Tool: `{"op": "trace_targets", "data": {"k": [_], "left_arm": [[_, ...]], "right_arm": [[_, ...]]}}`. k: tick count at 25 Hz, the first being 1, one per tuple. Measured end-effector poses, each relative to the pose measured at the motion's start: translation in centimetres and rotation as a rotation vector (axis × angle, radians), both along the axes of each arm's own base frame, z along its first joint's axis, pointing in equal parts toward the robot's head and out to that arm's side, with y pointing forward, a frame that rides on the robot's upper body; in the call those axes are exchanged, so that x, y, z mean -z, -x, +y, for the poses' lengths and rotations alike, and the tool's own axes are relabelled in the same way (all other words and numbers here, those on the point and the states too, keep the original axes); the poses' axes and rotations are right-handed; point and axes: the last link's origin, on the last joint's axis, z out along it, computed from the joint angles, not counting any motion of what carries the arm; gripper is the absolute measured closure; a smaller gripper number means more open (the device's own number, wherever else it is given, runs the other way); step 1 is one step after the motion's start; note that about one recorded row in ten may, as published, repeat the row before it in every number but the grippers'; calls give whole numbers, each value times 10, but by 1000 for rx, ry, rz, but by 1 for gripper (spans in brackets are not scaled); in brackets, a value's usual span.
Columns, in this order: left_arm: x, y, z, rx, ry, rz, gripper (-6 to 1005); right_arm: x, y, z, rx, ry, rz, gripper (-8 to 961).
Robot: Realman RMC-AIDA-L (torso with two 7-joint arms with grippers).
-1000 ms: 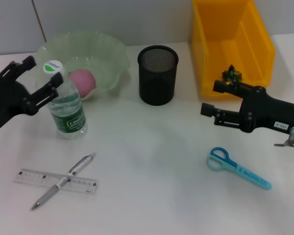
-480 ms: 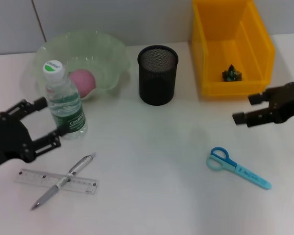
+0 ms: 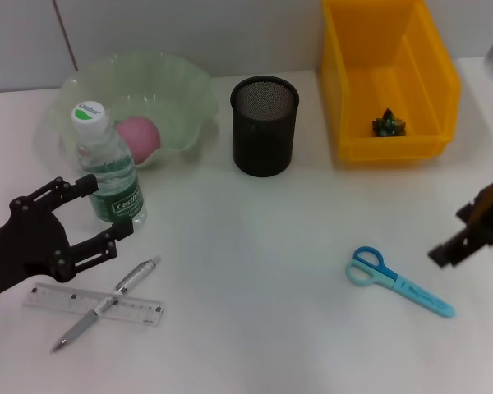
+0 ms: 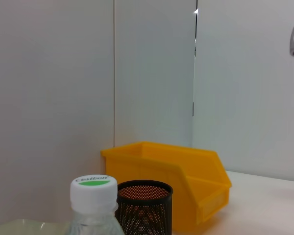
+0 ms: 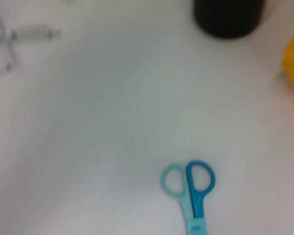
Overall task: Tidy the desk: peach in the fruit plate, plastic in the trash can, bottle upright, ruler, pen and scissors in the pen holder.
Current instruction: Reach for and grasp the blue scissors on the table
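Left gripper (image 3: 93, 211) lower, beside bottle (image 3: 108, 176)

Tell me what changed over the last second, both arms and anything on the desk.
The left tool drew back from the bottle toward the robot, open, now just above the ruler and pen. The right tool pulled away from the trash can to the desk's right edge, near the scissors. Bottle upright, peach in the fruit plate, pen holder unmoved.
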Motion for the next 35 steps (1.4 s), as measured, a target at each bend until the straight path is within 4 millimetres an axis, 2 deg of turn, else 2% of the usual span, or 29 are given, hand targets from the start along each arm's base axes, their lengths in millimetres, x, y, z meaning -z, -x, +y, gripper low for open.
{"op": "trace_targets", "data": {"k": [5,10,18,25,35], "left_arm": [[1,-1,0,0,1,-2,193],[3,-2,-1,4,12,-1,193],[6,-3,-2,11,19,2,193],[9,-4,-2,21,31,6,193],[10,-6,-2,26,33,5,194]], "right_arm": [[19,-1,-7,-56,88,-69,132],[33,-7,-6,-92,93,-103,143],[53,-15,0,-30,69,-103,161],[60,-19,5,42,24,-94,176],[70,-22,7,27,41,-112,198]]}}
